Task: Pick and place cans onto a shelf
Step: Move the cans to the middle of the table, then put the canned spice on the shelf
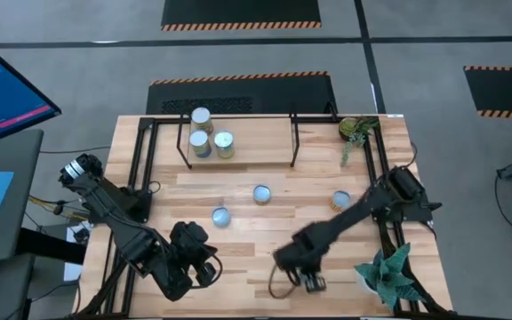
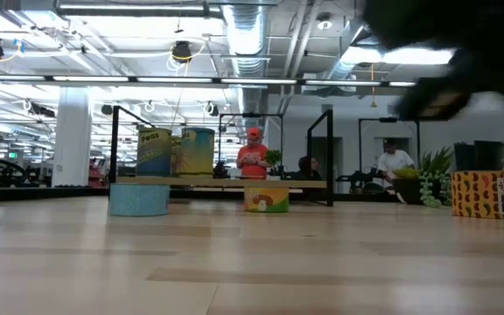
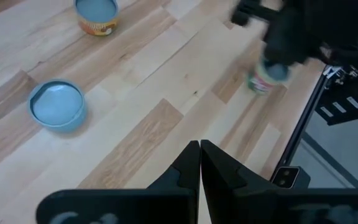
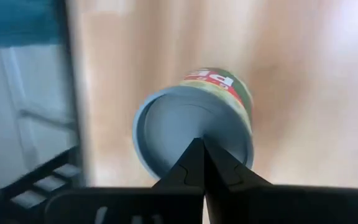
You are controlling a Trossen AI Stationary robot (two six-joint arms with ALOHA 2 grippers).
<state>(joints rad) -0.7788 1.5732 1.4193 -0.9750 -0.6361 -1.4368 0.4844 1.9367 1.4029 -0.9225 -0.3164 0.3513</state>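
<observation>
free: shelf (image 1: 265, 133) right half bare, bench (image 1: 265, 240) middle strip open | blocked: three cans (image 1: 210, 138) crowd shelf's left end; loose cans (image 1: 261, 194) mid-bench; potted plants (image 1: 389, 274) along the right edge

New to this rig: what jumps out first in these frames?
Three cans stand grouped at the left end of the shelf at the table's far edge, while three more sit loose mid-table, a blue one nearest the left arm. The right gripper, shut, hangs near the front edge in front of an upright red-and-green can. The left gripper waits shut at front left.
</observation>
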